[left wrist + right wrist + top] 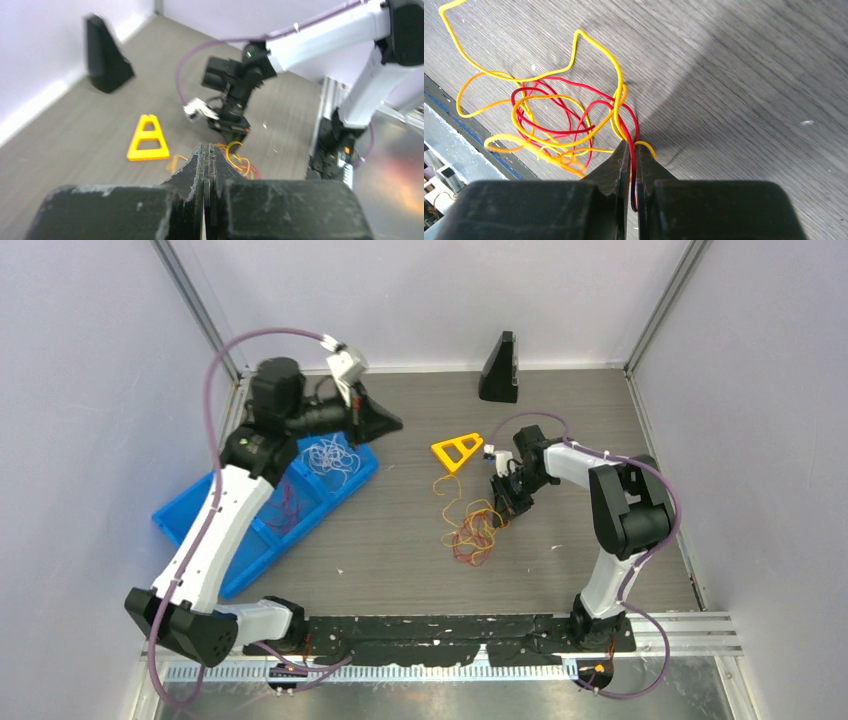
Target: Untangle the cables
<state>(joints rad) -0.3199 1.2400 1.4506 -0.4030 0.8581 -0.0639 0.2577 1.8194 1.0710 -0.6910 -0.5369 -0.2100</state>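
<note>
A tangle of red, yellow and orange cables (472, 533) lies on the grey table in the middle; the right wrist view shows the tangle (555, 120) up close. My right gripper (505, 499) is at the tangle's upper right edge, shut on the red cable (630, 131), which runs between its jaws with a yellow loop (647, 147) beside them. My left gripper (385, 424) hovers shut above the far end of the blue bin (196, 508), well left of the tangle, with nothing seen between its fingers (197, 165). White cables (330, 456) lie in the bin's far compartment.
A yellow triangular piece (457, 450) lies just up and left of the right gripper. A black wedge stand (500, 368) sits by the back wall. Red cables (287, 508) lie in the bin's middle compartment. A black strip (450, 628) runs along the near edge.
</note>
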